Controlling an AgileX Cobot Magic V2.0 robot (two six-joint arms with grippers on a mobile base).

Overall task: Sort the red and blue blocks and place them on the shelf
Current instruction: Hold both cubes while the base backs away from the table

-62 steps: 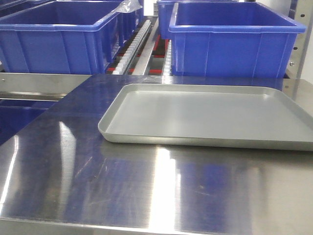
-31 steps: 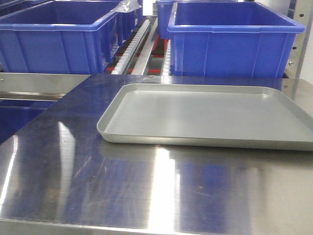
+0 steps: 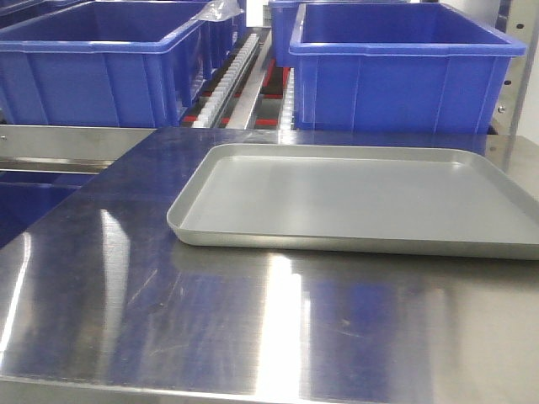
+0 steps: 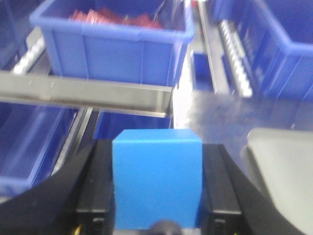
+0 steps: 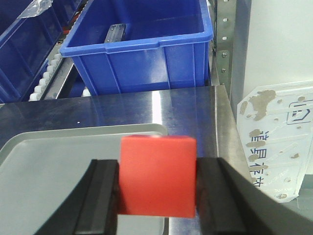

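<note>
Shelf: fills the top of the front view, with a steel rail at left and white roller tracks running back between the bins
Steel tabletop: lower half of the front view, shiny and streaked with blue reflections
Blue bins: two large ones stand on the shelf tiers, upper left and upper right
Grey tray: lies flat on the tabletop at centre right, with nothing in it
Left gripper: bottom centre of its wrist view, black fingers pinching the blue block on both sides, aimed at a shelf rail and a bin holding red pieces
Right gripper: bottom centre of its wrist view, pinching the red block, held above the tray's right end and facing the right bin
Risk: each cube is held only by its side faces, so a jolt or a knock against a rail or bin rim could twist it loose; the bins stand close together, so a block could go into the wrong one
Hidden: the front view shows neither arm nor block; the left wrist view is blurred, so its red bin contents cannot be identified
</note>
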